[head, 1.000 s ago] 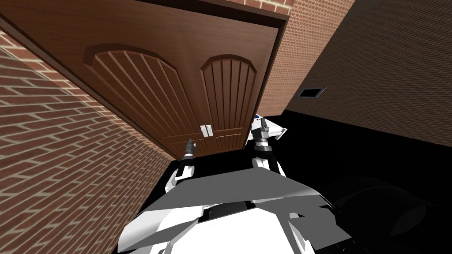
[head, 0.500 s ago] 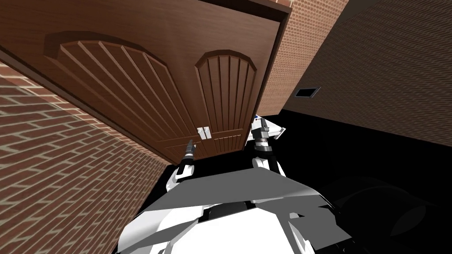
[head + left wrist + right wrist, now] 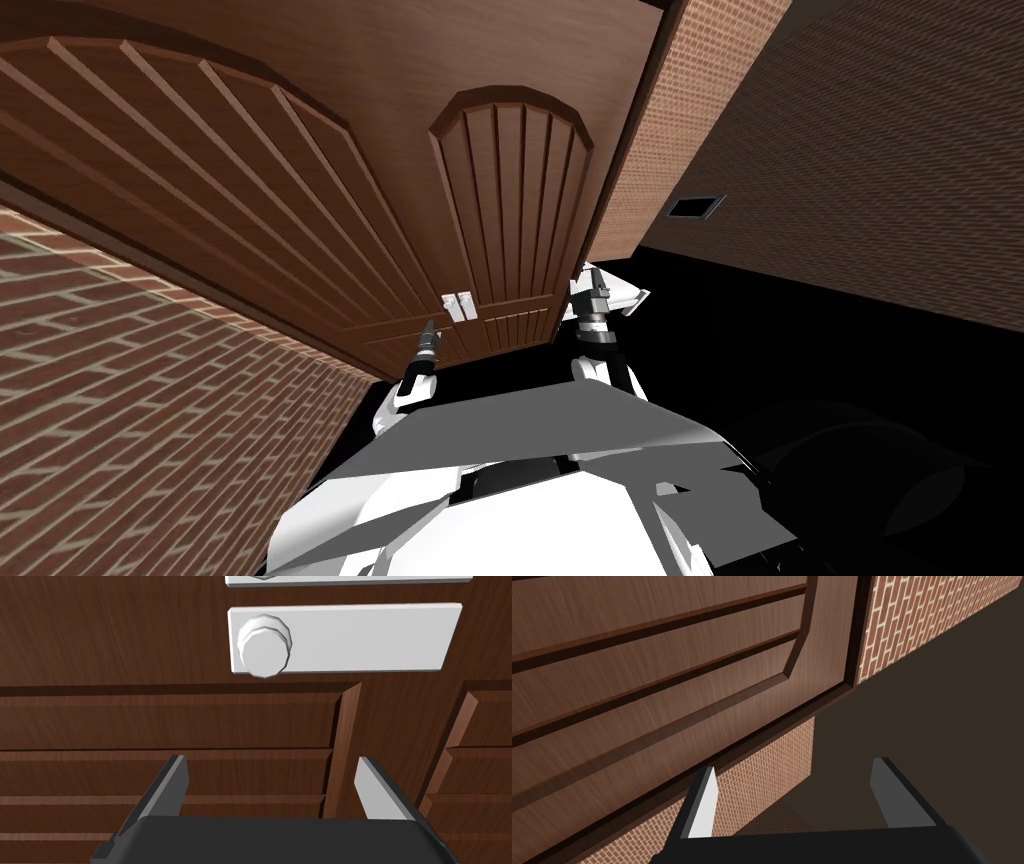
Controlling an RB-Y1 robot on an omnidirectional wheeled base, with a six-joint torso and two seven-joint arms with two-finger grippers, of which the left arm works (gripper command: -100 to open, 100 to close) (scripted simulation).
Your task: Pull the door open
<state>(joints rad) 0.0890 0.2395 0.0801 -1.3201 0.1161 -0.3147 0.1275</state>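
Brown wooden panelled door faces the wide, empty left end effector, with the round white knob just beyond it. The right end effector is wide too.

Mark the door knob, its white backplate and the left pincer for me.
door knob (image 3: 264,646), left wrist view, on its round front face.
white backplate (image 3: 370,638), left wrist view, on the bare flat part beside the knob.
left pincer (image 3: 270,759), left wrist view, midway between its open fingertips.
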